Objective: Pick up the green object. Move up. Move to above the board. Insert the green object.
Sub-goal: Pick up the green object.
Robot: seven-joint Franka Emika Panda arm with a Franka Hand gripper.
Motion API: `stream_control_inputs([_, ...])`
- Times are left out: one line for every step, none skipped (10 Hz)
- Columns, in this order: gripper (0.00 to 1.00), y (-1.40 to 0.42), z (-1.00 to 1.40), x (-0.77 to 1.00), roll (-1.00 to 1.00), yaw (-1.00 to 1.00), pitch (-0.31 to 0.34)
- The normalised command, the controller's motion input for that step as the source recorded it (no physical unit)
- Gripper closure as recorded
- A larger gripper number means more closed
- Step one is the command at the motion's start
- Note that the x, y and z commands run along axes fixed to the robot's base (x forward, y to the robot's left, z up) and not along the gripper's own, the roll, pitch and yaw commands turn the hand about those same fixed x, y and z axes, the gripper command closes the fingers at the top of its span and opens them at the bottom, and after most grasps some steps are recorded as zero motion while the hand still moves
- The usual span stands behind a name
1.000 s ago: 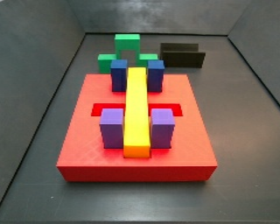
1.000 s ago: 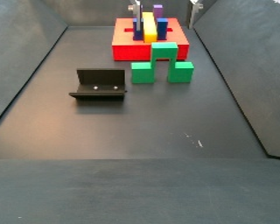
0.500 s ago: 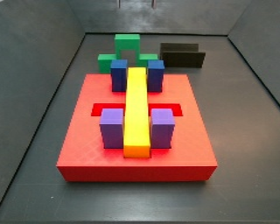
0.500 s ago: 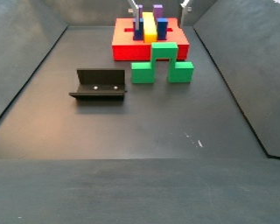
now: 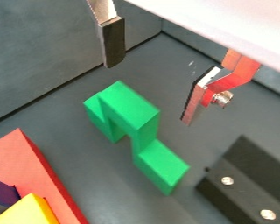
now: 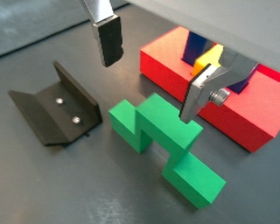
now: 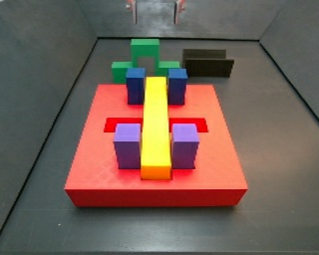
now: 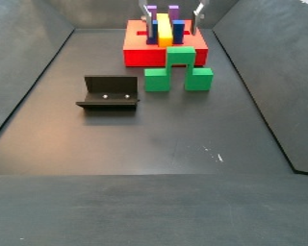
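Green object [image 6: 166,144] beneath the open claw [image 6: 154,72]

Pincer [image 6: 154,74] above green object [image 6: 166,140], between board [image 6: 250,114] and fixture [image 6: 55,109].

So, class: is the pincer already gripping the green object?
No: the pincer hangs open above the green object, fingers clear of it.
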Motion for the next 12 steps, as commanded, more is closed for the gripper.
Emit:
stream_control_inputs([0.00, -0.05, -0.31, -0.35, 0.10, -0.06, -0.050])
stream_control_inputs([0.00, -0.03, -0.23, -0.28, 0.07, -0.01, -0.063])
stream_control_inputs([0.00, -0.01, -0.25, -0.23, 0.06, 0.00, -0.083])
stream_control_inputs([0.00, -0.03, -0.21, -0.12, 0.04, 0.00, -0.097])
stream_control_inputs([0.00, -0.05, -0.20, -0.06, 0.01, 0.00, -0.110])
stream_control_inputs([0.00, -0.09, -0.19, 0.00, 0.02, 0.00, -0.106])
stream_control_inputs([0.00, -0.06, -0.13, 0.00, 0.02, -0.02, -0.084])
stream_control_inputs([0.00, -0.04, -0.13, 0.04, 0.04, -0.03, -0.047])
stream_control_inputs([0.00, -0.01, -0.17, 0.01, 0.08, -0.05, -0.021])
stream_control_inputs([0.00, 0.00, -0.17, 0.00, 0.10, -0.03, 0.000])
stream_control_inputs([0.00, 0.00, -0.20, 0.00, 0.10, -0.03, -0.004])
stream_control_inputs([0.00, 0.00, -0.25, 0.00, 0.13, -0.02, -0.003])
